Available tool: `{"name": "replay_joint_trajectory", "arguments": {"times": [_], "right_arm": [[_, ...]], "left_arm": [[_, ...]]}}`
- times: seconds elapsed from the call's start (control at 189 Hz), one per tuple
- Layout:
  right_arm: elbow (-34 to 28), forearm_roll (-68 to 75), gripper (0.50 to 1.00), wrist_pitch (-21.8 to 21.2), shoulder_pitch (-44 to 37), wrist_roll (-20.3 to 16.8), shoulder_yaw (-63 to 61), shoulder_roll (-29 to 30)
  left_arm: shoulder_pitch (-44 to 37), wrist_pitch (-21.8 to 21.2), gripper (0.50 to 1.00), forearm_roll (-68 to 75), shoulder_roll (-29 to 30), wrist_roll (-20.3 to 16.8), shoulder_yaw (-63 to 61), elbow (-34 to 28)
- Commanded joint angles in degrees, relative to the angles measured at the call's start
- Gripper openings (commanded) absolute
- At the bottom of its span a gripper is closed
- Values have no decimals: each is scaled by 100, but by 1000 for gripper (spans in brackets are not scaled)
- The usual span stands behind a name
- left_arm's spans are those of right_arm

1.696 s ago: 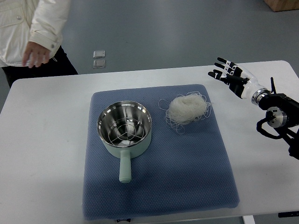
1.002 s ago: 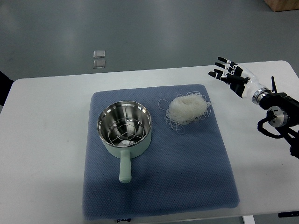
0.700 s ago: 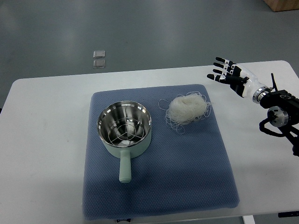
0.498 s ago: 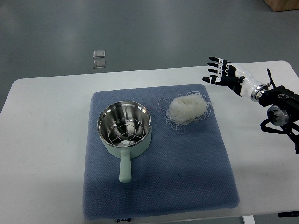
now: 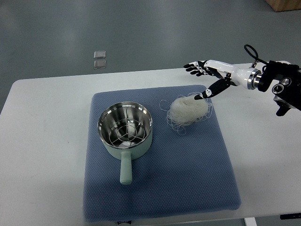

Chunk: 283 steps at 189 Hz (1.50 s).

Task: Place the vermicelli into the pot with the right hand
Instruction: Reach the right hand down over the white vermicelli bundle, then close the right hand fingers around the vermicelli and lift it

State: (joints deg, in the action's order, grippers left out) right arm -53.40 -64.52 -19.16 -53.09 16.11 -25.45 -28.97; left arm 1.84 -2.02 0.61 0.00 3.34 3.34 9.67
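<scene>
A white tangle of vermicelli [image 5: 188, 109] lies on the blue mat [image 5: 160, 188], just right of the pot. The mint-green pot [image 5: 125, 133] has a steel inside with a wire rack, and its handle points toward me. My right hand [image 5: 201, 77] reaches in from the right edge and hovers over the far right side of the vermicelli. Its fingers are spread and hold nothing, and its thumb tip is close above the noodles. The left arm is out of sight.
The mat lies on a white table [image 5: 42, 141]. Two small square tiles [image 5: 99, 59] sit on the grey floor beyond the table's far edge. A wooden box corner [image 5: 284, 4] shows at the top right.
My right hand has swung left from the table's right side to just over the vermicelli. The person at the top left has left the view. Pot and noodles have not moved.
</scene>
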Motion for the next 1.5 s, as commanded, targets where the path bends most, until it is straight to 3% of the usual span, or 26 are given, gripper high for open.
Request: {"name": "replay_joint_trajectory", "arguments": {"times": [0.0, 0.186, 0.435, 0.769, 1.219, 1.293, 1.346, 1.378, 1.383, 1.389, 1.405, 1.42, 1.426, 1.436, 1.495], "right_arm": [[-144, -438, 921, 35, -342, 7, 497, -56], [-162, -1080, 921, 299, -711, -20, 1060, 50], [-12, -1274, 919, 905, -1054, -222, 2193, 638], [392, -1678, 919, 1019, -1063, -319, 2589, 902], [480, -1731, 897, 1362, -1001, -442, 3002, 964], [498, -1748, 846, 1380, -992, -442, 3020, 964], [524, -1783, 774, 1406, -992, -442, 3020, 964], [533, -1792, 699, 1406, -992, -442, 3028, 964], [533, -1801, 660, 1415, -1001, -442, 3020, 964], [533, -1801, 660, 1415, -1001, -442, 3020, 964], [533, -1801, 589, 1424, -1001, -442, 3020, 964], [533, -1801, 554, 1424, -1010, -442, 3020, 964], [533, -1801, 517, 1432, -1019, -442, 3020, 964], [541, -1801, 500, 1433, -1019, -442, 3020, 964], [541, -1801, 500, 1494, -1045, -442, 3020, 964]], "left_arm": [[0, -1, 1000, 1, 0, 0, -9, 0], [0, -1, 1000, 1, 0, 0, -9, -9], [0, -1, 1000, 1, 0, 0, 0, 8], [0, -1, 1000, 1, 0, 0, 0, 8], [0, -1, 1000, 1, 0, 0, 18, 17], [0, -1, 1000, 1, 0, 0, 18, 17], [0, -1, 1000, 1, 0, 0, 18, 26], [0, -1, 1000, 1, 0, 0, 18, 26], [0, -1, 1000, 1, 0, 0, 26, 26], [0, -1, 1000, 1, 0, 0, 27, 26], [0, -1, 1000, 1, 0, 0, 18, 26], [0, -1, 1000, 1, 0, 0, 27, 26], [0, -1, 1000, 1, 0, 0, 18, 26], [0, -1, 1000, 1, 0, 0, 26, 26], [0, -1, 1000, 1, 0, 0, 27, 26]]}}
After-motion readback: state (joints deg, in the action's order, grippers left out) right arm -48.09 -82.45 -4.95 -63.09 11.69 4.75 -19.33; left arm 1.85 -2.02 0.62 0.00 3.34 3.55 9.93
